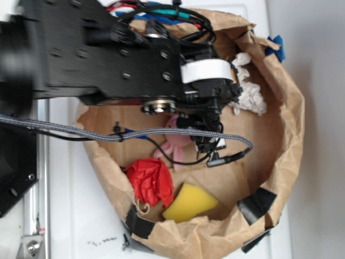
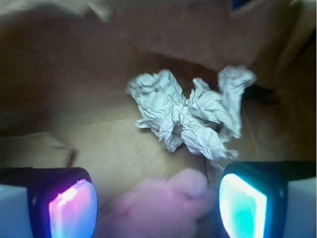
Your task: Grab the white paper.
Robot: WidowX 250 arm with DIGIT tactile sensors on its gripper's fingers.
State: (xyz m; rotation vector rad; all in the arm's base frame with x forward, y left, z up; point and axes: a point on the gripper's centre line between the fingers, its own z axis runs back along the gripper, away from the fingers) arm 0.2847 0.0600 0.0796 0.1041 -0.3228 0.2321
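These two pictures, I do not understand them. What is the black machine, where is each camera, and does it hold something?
The black machine is a robot arm over a brown paper bin. One picture looks from outside; the other camera sits on the arm, looking between the two fingers of its hand. The hand is open and holds nothing. In the bin lie the white paper, a pink plush bunny below the hand, a red paper wad and a yellow sponge.

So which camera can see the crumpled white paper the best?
The wrist view. There the white paper lies whole and unblocked on the brown floor of the bag, creases clear, just beyond the pink bunny. In the exterior view, the paper is smaller, and the robot arm hides part of it.
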